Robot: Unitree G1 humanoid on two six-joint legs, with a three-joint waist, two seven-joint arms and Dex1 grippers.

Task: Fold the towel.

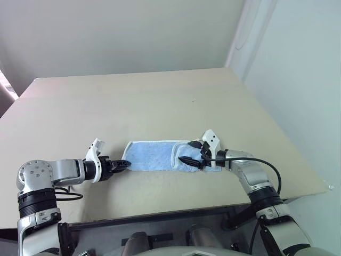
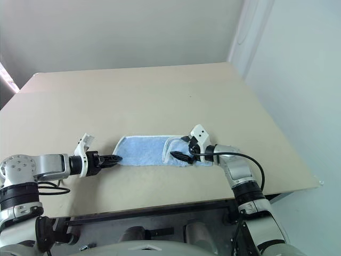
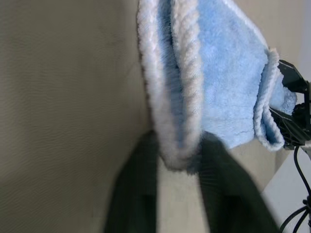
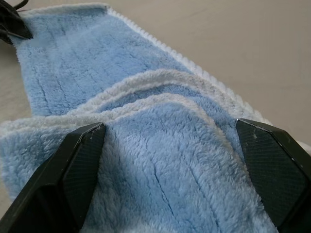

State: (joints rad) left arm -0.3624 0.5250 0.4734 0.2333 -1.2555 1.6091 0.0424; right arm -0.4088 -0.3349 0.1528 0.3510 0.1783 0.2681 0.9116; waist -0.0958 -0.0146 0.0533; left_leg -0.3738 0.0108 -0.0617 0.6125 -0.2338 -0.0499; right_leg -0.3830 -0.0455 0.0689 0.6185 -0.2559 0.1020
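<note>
While the towel (image 1: 157, 156) lies as a narrow folded strip on the counter (image 1: 160, 101), my left end effector (image 1: 121, 164) has pinched its left end; my right end effector (image 1: 193, 152) stands wide open over its folded right end.

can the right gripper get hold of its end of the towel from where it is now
Probably yes. The right gripper is open with its fingers spread over the folded end of the towel, the cloth between them. The left gripper is shut on the towel's far end, well clear.
</note>
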